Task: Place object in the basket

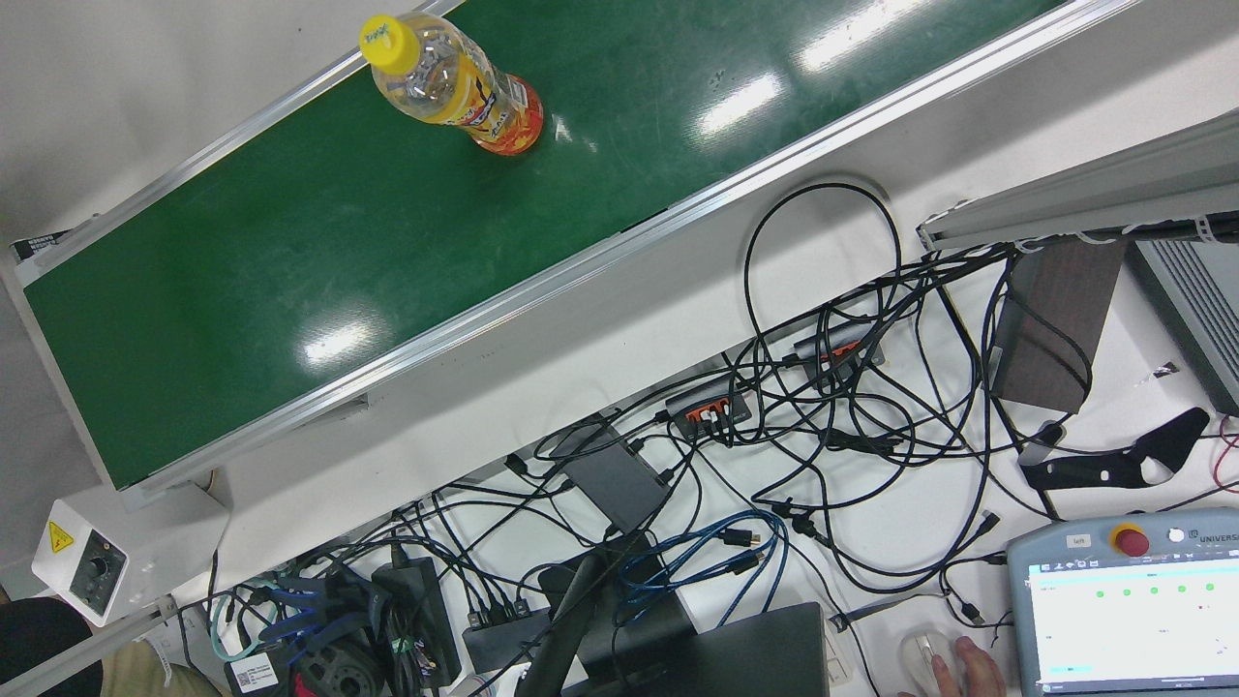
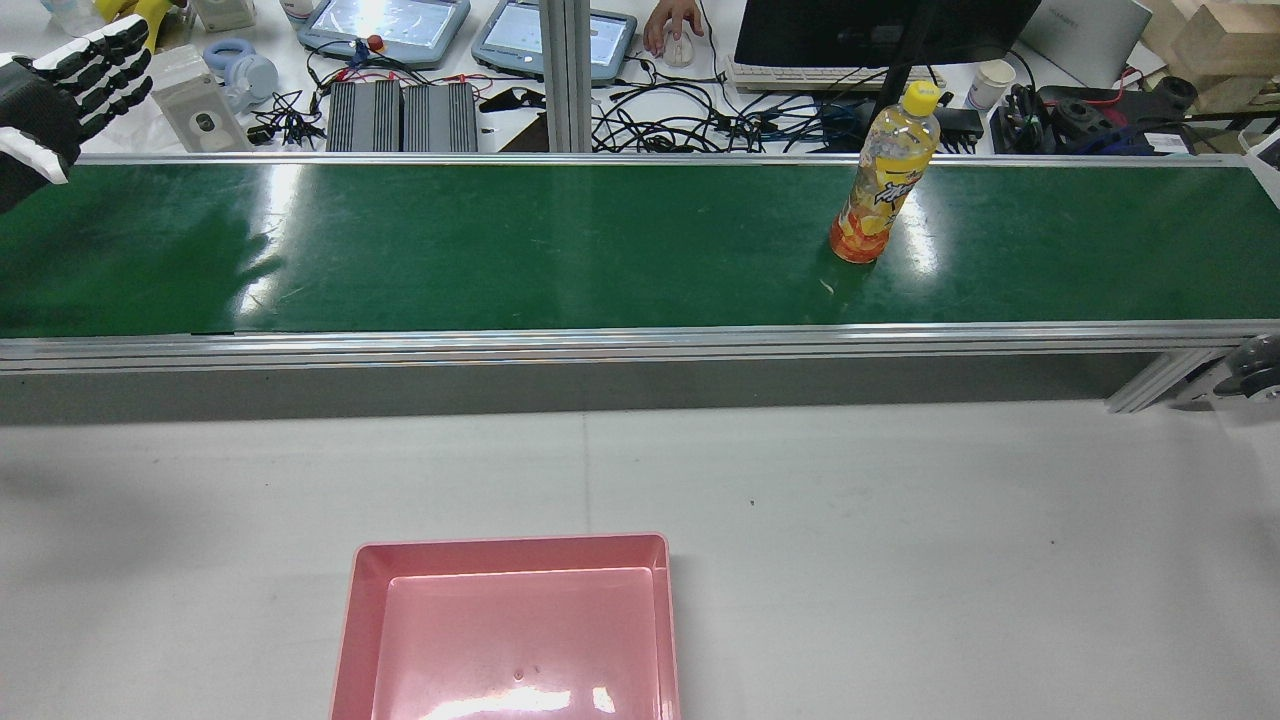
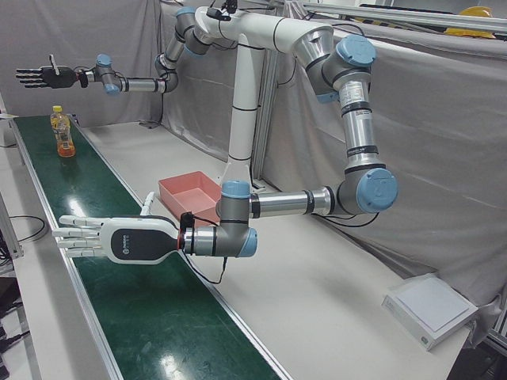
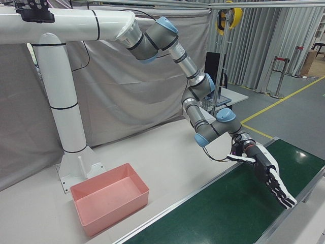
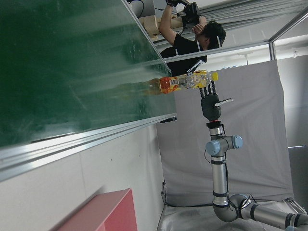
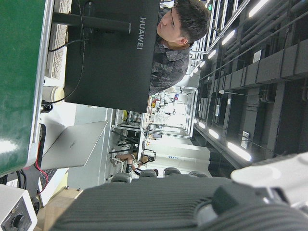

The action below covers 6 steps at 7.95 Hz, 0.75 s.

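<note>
On green conveyor belt (image 2: 500, 250), toward its right end in rear view: orange drink bottle (image 2: 884, 190) upright, untouched. Pink basket (image 2: 510, 630) on white worktop (image 2: 900, 560), empty. Left hand (image 2: 60, 85) and right hand (image 3: 49, 77) both spread, holding nothing, over opposite belt ends.

Worktop, conveyor and what rests on them

A pale grey worktop (image 2: 900, 560) carries a long green conveyor belt (image 2: 500, 250) with aluminium side rails across its far side, and a pink basket (image 2: 345, 640) at the near edge, left of centre in the rear view, well apart from the belt. A drink bottle (image 2: 885, 190) with a yellow cap and orange base stands upright on the belt, toward its right end in the rear view, nearer the far rail. Beyond the belt, a white bench (image 1: 871, 242) holds a tangle of black and blue cables (image 1: 823, 426), small hubs and a teach pendant (image 1: 1133, 610).
</note>
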Available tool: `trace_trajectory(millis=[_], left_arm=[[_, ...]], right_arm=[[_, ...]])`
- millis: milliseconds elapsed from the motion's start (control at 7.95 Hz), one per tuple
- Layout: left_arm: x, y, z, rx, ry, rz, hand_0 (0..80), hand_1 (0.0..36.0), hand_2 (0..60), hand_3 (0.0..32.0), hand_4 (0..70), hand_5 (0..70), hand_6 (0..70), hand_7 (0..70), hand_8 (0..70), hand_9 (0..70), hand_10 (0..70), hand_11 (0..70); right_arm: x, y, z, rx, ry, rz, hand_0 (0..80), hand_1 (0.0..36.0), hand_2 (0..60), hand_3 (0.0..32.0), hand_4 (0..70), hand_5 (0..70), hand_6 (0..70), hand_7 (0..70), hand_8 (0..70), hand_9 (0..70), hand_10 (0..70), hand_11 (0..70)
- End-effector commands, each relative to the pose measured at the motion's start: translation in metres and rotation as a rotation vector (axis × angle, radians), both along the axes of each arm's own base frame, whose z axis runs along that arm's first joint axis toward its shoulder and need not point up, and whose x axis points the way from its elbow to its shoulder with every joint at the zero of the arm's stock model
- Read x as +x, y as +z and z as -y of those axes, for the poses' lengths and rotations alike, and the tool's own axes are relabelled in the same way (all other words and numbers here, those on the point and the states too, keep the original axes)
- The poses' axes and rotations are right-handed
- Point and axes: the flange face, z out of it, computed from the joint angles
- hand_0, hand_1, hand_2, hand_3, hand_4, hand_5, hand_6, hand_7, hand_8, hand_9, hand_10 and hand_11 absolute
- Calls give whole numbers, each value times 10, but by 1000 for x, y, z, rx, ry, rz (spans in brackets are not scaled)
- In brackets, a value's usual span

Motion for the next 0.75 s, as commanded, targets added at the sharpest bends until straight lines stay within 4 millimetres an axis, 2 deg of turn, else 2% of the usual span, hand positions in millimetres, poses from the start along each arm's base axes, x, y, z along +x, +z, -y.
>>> trace_trajectory(millis=[0, 629], left_arm=[[-1, -2, 0, 2, -1, -1, 530, 11, 0, 0, 72, 63, 0, 0, 0, 0, 10, 26], [-3, -7, -3, 7, -4, -4, 530, 10, 0, 2, 69, 59, 0, 0, 0, 0, 13, 31]], right_arm=[[0, 1, 0, -1, 0, 0, 0, 0, 0, 0, 0, 0, 0, 0, 0, 0, 0, 0], [-1, 1, 1, -1, -1, 0, 0, 0, 0, 0, 0, 0, 0, 0, 0, 0, 0, 0]])
